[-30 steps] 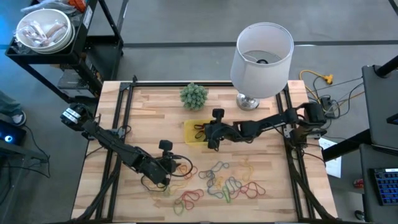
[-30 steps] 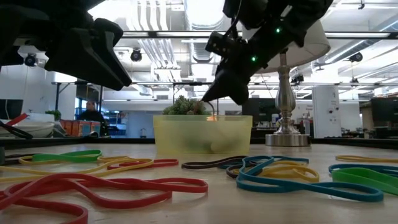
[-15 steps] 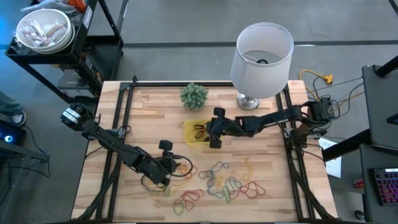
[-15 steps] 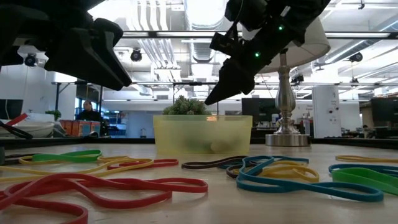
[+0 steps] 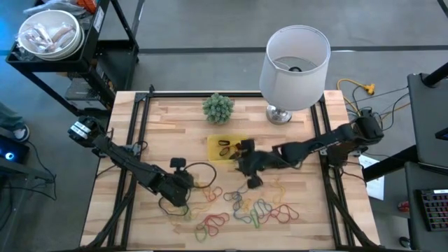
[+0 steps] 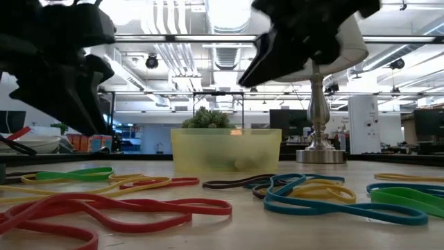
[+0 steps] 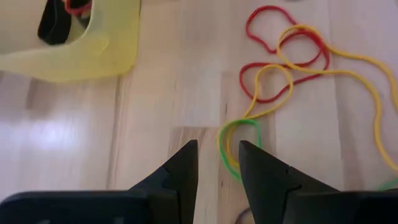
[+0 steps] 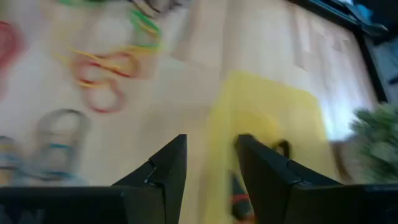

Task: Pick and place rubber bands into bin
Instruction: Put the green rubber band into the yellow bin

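Note:
The yellow bin (image 5: pixel 211 149) stands mid-table, and dark and red rubber bands (image 5: pixel 225 145) lie in it. Many more rubber bands (image 5: pixel 252 206) in red, yellow, green and blue lie loose on the wood near the front edge. My right gripper (image 5: pixel 243 162) hovers open just near-right of the bin (image 8: pixel 267 118), between it and the pile, with nothing between its fingers (image 8: pixel 168 163). My left gripper (image 5: pixel 189 185) is low at the pile's left end. It is open, and its fingertips (image 7: pixel 186 158) stand over a green and yellow band (image 7: pixel 231 144).
A white lamp (image 5: pixel 294 59) and a small green plant (image 5: pixel 218 107) stand at the table's far side behind the bin. A stack of white bowls sits on a cart off the far left corner. Cables (image 5: pixel 364 94) hang at the right edge.
My right gripper has drawn back from over the bin toward the table's near edge, and now hovers beside the bin above the loose bands. My left gripper has shifted a little toward the table's left. The bands on the table lie as before.

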`<control>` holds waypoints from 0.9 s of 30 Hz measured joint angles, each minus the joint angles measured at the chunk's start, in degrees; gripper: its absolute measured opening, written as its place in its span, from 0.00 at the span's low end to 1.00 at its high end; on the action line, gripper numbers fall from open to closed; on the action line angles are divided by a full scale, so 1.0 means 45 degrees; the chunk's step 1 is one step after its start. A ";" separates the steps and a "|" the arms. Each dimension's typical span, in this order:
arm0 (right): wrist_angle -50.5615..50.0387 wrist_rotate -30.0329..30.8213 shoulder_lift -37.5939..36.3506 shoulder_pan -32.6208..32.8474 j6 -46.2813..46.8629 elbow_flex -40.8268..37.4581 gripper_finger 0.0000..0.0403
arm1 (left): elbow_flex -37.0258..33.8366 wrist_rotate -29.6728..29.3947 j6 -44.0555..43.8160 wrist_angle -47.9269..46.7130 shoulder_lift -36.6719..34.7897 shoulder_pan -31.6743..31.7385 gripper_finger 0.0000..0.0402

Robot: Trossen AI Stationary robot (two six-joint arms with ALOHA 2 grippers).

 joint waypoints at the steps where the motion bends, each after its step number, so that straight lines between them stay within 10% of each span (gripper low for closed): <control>1: -0.0101 -0.0007 -0.0072 0.0291 0.0123 0.0000 0.33 | -0.0044 0.0037 -0.0098 -0.0019 0.0000 0.0000 0.25; 27: -0.0314 0.1139 -0.0196 0.4584 0.1665 -0.0024 0.23 | -0.0896 0.1085 -0.1008 0.1446 0.1328 0.0151 0.25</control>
